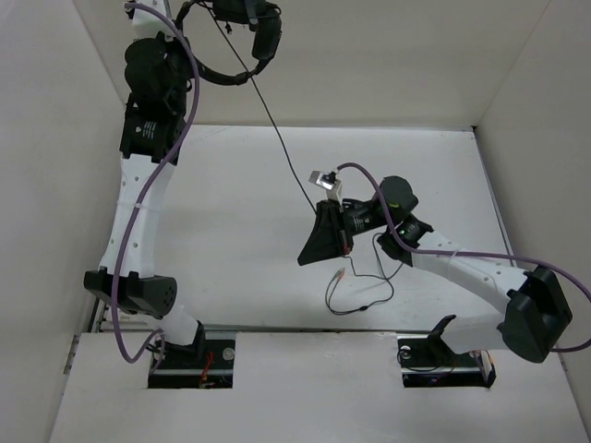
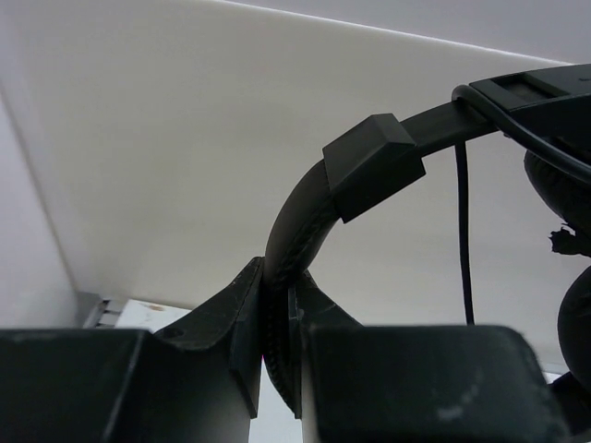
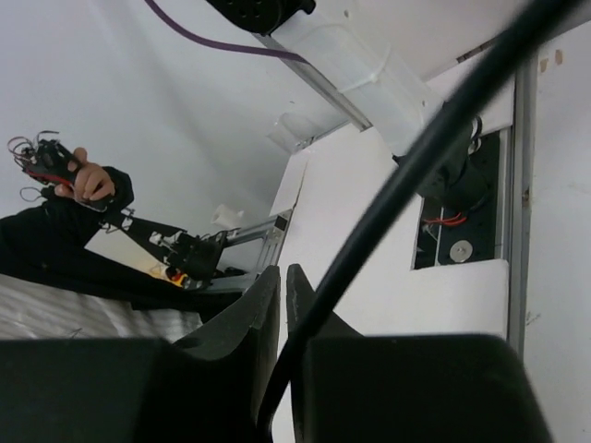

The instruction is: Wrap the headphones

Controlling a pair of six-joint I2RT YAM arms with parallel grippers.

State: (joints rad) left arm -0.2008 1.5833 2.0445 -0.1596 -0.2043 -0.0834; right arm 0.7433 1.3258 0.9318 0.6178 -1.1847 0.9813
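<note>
- Headphones are being held high above the far edge of the table, probably so that the cable is hanging free for winding.
- The headband is being clamped between the closed fingers of the left gripper, so the headset is being steadied as an anchor.
- The cable is being pinched in the closed right gripper above the middle of the table, and is being drawn fairly straight between the two arms.
- The slack end, with its pink plugs, is being carried by the table, nearer its near edge.
- The cable's whole run is being shown only by the top view, while the two grips are being shown closely only by the wrist views.
</note>
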